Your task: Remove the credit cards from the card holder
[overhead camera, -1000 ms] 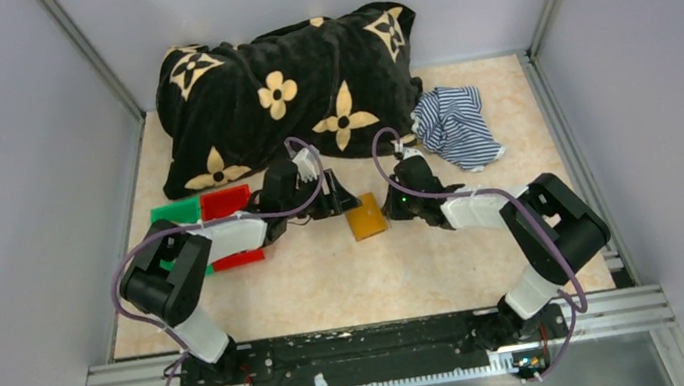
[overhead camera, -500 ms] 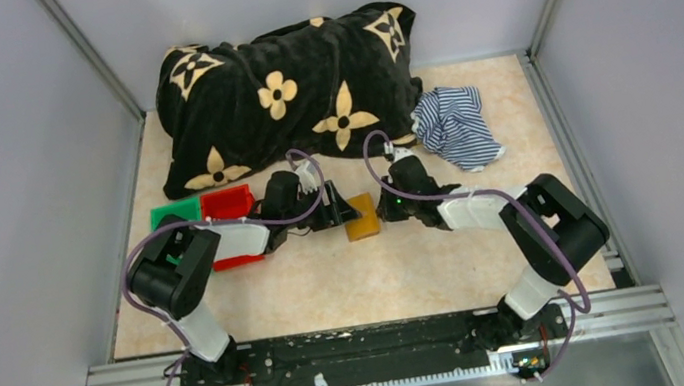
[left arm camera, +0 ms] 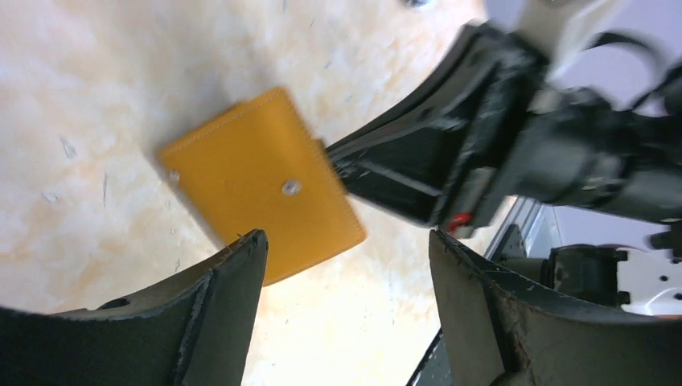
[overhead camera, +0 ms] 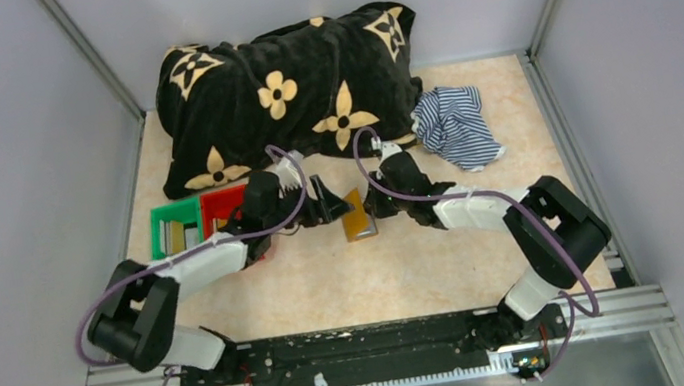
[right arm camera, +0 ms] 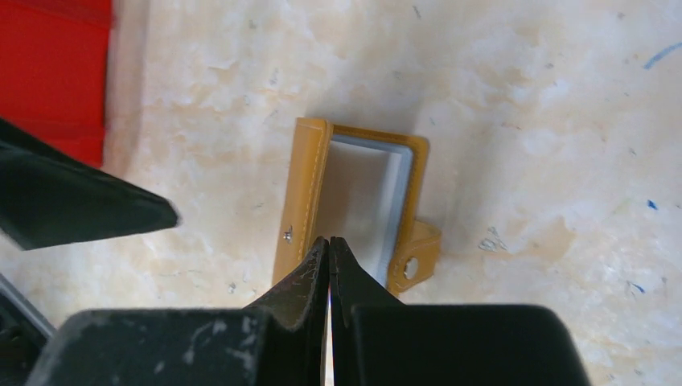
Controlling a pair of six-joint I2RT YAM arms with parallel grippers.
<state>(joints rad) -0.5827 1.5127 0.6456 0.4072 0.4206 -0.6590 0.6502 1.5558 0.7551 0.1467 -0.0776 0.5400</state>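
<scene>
Right wrist: card holder [right arm camera: 366, 193] in tool [right arm camera: 329, 241]

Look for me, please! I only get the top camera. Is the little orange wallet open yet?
Observer: Partly. The right wrist camera shows the card holder spread a bit, with a pale grey pocket panel showing inside.
Operator: Ooh! Can you see any cards in it?
Observer: No card shows in that pocket from the right wrist camera, though the panel's lower end is hidden.
Operator: What is the right claw doing?
Observer: The right claw is shut and looks to be pinching the edge of the holder's orange cover.
</scene>
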